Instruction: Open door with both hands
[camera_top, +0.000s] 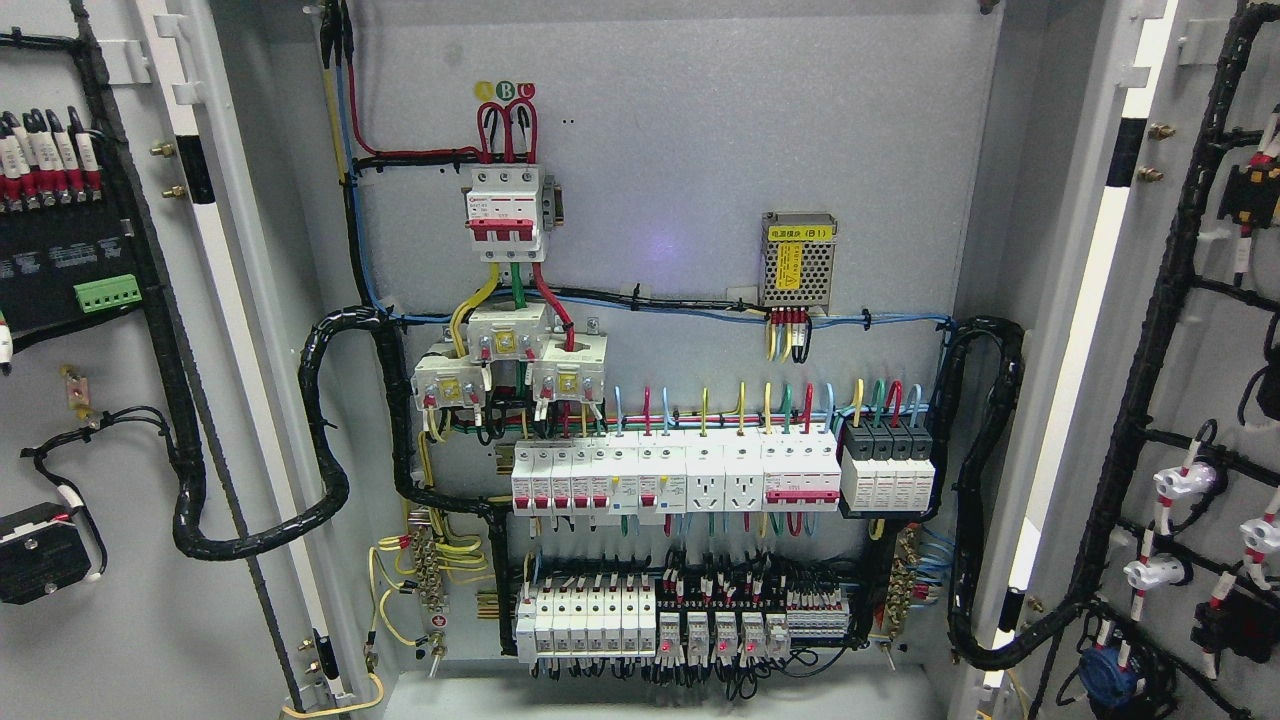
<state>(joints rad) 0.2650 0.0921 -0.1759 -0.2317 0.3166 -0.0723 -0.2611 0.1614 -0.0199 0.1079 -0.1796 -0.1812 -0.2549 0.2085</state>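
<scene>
Both doors of the electrical cabinet stand wide open: the left door (90, 400) is swung out along the picture's left edge and the right door (1200, 380) along the right edge, each showing its inner face. Neither robot hand is anywhere in view, so I cannot tell whether the fingers are spread or curled. On the left door's inside sit a row of red-and-white terminals (50, 150) near the top, a green connector block (106, 293) below them and a black unit (40, 552) low down, fed by a black wire loom (250, 480) that loops across the hinge side. The right door carries its own black loom (1150, 400) and white-capped lamp backs (1185, 482) toward its lower part. Between the doors, the grey back panel (680, 150) is fully exposed. Up near its top centre is a red-and-white three-pole breaker (508, 212) under A, B, C labels (506, 91), with three white current transformers (508, 360) just below. To the right is a perforated metal power supply (798, 260) with a yellow label. Lower, a long row of white breakers and sockets (675, 475) runs across the panel, ending in a dark-topped block (887, 468) at its right. Along the bottom edge sits a second row of white breakers (585, 618) beside relays (720, 632) with red lights showing.
</scene>
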